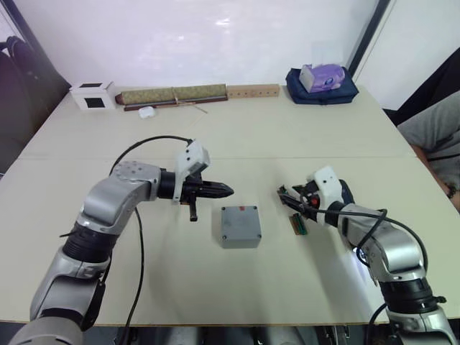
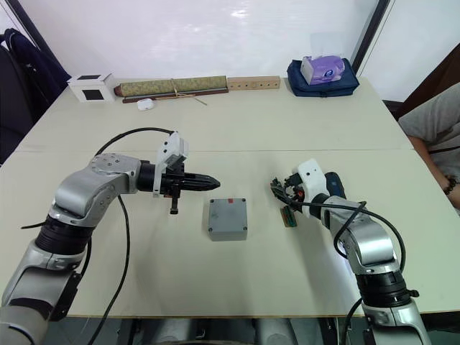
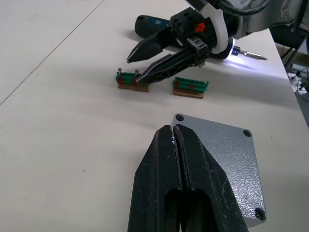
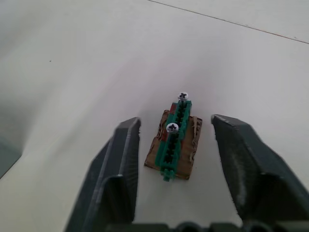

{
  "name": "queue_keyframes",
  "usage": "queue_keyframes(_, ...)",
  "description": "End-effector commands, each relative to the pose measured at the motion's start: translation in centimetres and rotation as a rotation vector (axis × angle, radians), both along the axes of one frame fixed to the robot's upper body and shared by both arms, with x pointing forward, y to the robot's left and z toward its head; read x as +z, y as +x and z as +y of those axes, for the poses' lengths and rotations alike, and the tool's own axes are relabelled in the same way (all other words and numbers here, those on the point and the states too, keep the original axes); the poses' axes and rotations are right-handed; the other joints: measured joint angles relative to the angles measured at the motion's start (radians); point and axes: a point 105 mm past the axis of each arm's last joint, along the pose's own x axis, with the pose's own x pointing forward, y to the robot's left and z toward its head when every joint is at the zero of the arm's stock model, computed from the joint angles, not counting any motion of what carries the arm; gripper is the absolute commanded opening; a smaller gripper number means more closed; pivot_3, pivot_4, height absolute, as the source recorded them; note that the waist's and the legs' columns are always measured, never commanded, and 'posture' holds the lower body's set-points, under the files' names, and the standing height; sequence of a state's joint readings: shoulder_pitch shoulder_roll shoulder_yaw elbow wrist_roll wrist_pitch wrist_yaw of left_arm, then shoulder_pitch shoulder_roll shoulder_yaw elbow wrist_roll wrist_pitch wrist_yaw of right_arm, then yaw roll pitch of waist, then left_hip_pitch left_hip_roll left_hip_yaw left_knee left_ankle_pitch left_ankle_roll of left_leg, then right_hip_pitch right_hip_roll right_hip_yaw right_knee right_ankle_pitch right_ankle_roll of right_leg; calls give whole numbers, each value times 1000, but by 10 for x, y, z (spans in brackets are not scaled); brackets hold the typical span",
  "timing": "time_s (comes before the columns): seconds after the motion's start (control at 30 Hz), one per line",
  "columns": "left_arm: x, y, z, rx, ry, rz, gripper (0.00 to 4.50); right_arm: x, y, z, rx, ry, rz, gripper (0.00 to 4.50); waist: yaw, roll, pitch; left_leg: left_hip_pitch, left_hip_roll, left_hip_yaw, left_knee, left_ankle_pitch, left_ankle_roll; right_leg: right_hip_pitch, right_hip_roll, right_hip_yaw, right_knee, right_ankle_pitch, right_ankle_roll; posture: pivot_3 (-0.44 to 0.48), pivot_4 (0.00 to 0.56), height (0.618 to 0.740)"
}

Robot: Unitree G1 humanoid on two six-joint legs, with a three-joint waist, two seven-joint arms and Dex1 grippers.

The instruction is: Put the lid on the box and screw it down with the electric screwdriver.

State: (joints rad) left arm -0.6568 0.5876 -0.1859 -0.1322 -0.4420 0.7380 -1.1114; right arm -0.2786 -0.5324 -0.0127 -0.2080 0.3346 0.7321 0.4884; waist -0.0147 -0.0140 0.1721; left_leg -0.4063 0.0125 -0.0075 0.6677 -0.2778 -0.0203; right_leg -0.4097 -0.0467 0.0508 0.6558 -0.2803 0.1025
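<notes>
Table [image 1: 215, 287]: a wide pale tabletop, with clutter along its far edge and a person's sleeve at the right edge.

Box [image 1: 240, 226]: a square grey enclosure at the table's centre, between the two arms. The lid [image 3: 227, 159] sits flush on top, corner screw holes showing. It looks rigid and fairly light, with a smooth face that may slide if pushed. Judgement: steady it by its side walls, not by the top.

Left gripper [image 1: 219, 190]: hangs just left of the box, pointing toward it. Its two black fingers are pressed together on nothing.

Right gripper [image 4: 176, 140]: hovers low over the table right of the box. Its fingers are partly open, straddling a screw strip [image 4: 175, 137] without touching it.

Electric screwdriver [image 3: 152, 24]: a dark tool with a blue textured grip lying on the table behind the right gripper, its metal bit pointing away. It is partly hidden, so its full length is hard to judge. Judgement: stiff and heavier than the screws; take it at the textured middle.

Screw strips: two small green strips on brown backing, right of the box; the second strip [image 3: 190, 87] lies beside the first. The screws are tiny and easily dropped.
</notes>
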Motion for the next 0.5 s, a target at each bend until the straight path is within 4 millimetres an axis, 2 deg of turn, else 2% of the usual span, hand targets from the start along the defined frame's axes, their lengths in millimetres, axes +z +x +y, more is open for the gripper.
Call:
queue_keyframes(0.03, 2, -2, 0, -12, 5, -25, 0, 10, 2, 1, 9, -5, -49, 756, 0, 0, 0, 0, 0, 0, 0, 0, 0, 0, 0, 0, 0, 0, 0, 0, 150, 740)
queue_keyframes(0.1, 1, -2, 0, -12, 5, -25, 0, 9, 3, 1, 8, -6, -50, 71, 0, 0, 0, 0, 0, 0, 0, 0, 0, 0, 0, 0, 0, 0, 0, 0, 150, 740)
queue_keyframes(0.3, -2, -2, 2, -9, 15, -27, 0, 10, 3, 0, 6, -18, -58, 71, 0, 0, 0, 0, 0, 0, 0, 0, 0, 0, 0, 0, 0, 0, 0, 0, 150, 740)
queue_keyframes(0.5, -3, 0, 2, -10, 15, -28, 0, 25, 3, -2, 2, -18, -120, 71, 0, 0, 0, 0, 0, 0, 0, 0, 0, 0, 0, 0, 0, 0, 0, 0, 150, 740)
